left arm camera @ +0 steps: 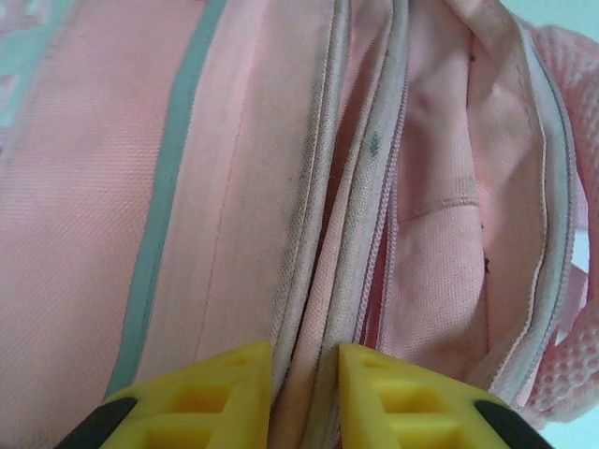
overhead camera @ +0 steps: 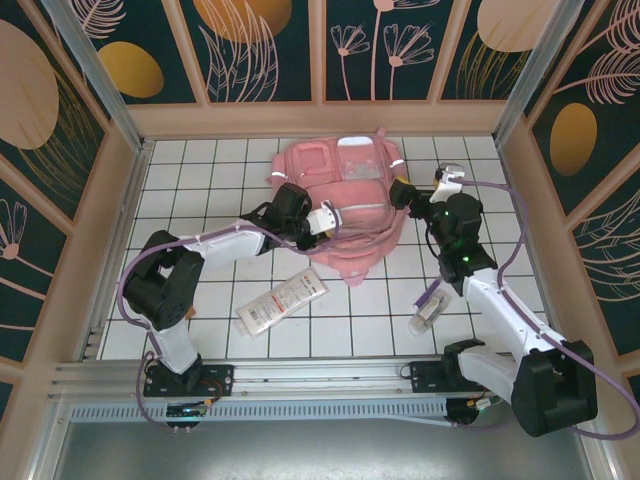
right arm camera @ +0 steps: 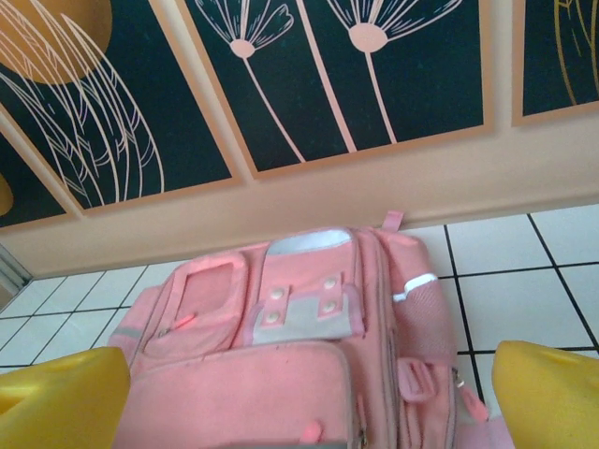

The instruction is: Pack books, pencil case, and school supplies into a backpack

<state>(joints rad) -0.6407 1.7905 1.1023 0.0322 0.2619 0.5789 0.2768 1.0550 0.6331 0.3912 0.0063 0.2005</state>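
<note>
The pink backpack (overhead camera: 340,190) lies flat at the back middle of the tiled table, its main opening facing the near side. My left gripper (overhead camera: 318,222) is at the backpack's near left edge; in the left wrist view its yellow fingers (left arm camera: 225,393) are shut on the folded zipper edge of the backpack (left arm camera: 234,187). My right gripper (overhead camera: 405,190) hovers open at the backpack's right side, and the backpack (right arm camera: 309,309) lies just beyond its spread fingers (right arm camera: 552,393). The white pencil case (overhead camera: 282,303) lies on the tiles in front. A purple pen (overhead camera: 430,293) and a whitish tube (overhead camera: 425,315) lie at the right. The books are out of view.
Patterned walls close in the table (overhead camera: 200,180) at the back and on both sides. A metal rail (overhead camera: 320,375) runs along the near edge, where both arm bases sit. The right forearm passes just to the right of the pen and tube.
</note>
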